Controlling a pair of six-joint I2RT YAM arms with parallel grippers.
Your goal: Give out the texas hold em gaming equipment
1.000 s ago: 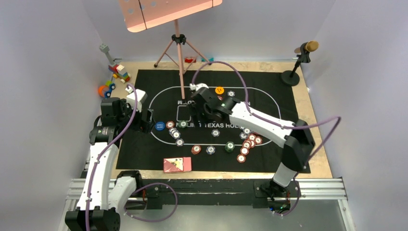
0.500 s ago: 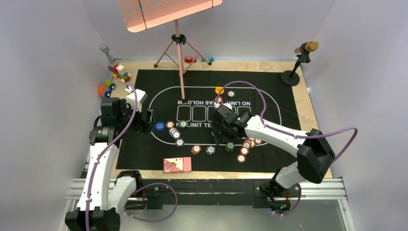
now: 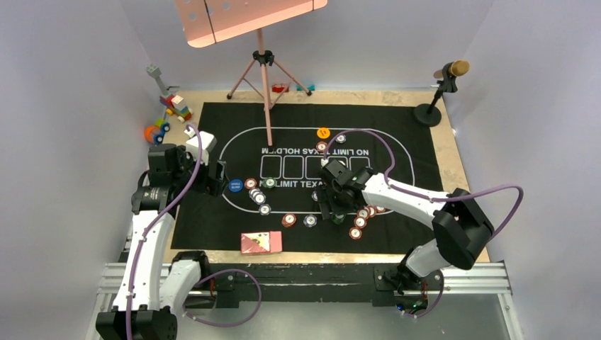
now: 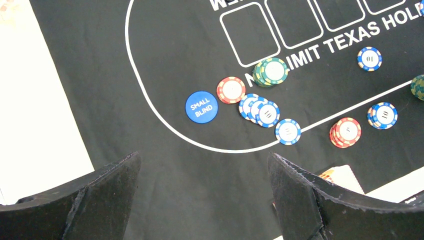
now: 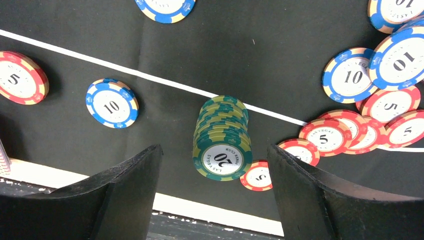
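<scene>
— Where does your stack of round green-and-cream plastic poker chips (image 5: 222,159) stand?
— Upright between your right gripper's (image 5: 214,148) wide-spread jaws, touching neither. Its long axis points up at the wrist.
— And since a second ago?
— You've drawn that arm back from the mat's far middle.
— Room?
— Bare black felt mat (image 5: 165,115) on both sides, and a round red chip (image 5: 257,177) just beside the base. Your left gripper (image 4: 203,156) gapes, empty.

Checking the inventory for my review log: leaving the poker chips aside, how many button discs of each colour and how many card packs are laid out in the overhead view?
Round blue button disc: 1
Round orange button disc: 1
Pink-red playing-card pack: 1
Total: 3
</scene>
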